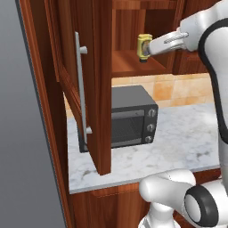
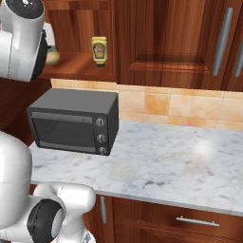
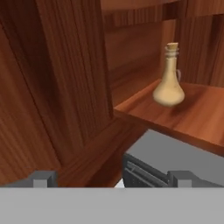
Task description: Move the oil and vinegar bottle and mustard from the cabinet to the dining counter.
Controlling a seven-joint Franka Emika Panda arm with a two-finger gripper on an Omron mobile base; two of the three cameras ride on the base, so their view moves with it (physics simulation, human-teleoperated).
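Spread wide, my gripper shows its two dark tips at the bottom of the hand view, far apart and holding nothing; above them, in the upper right of that frame, I see the oil and vinegar bottle standing upright on the cabinet shelf, well clear of the fingertips; the grey top of the toaster oven fills the lower right under the shelf edge, and the open cabinet door takes up the left half. In the left base view, I see the arm reaching from the right edge toward the open cabinet at the top centre; the mustard stands on the shelf there, just beside the end of the arm, though I cannot tell whether they touch; the door with its long silver handle hangs open at the left, and the toaster oven sits below on the marble worktop. In the right base view, the mustard appears at upper centre-left on the shelf, cap end down; the arm's white bulk covers the upper left corner; the toaster oven sits centre-left on the worktop, with closed cabinet doors across the upper right.
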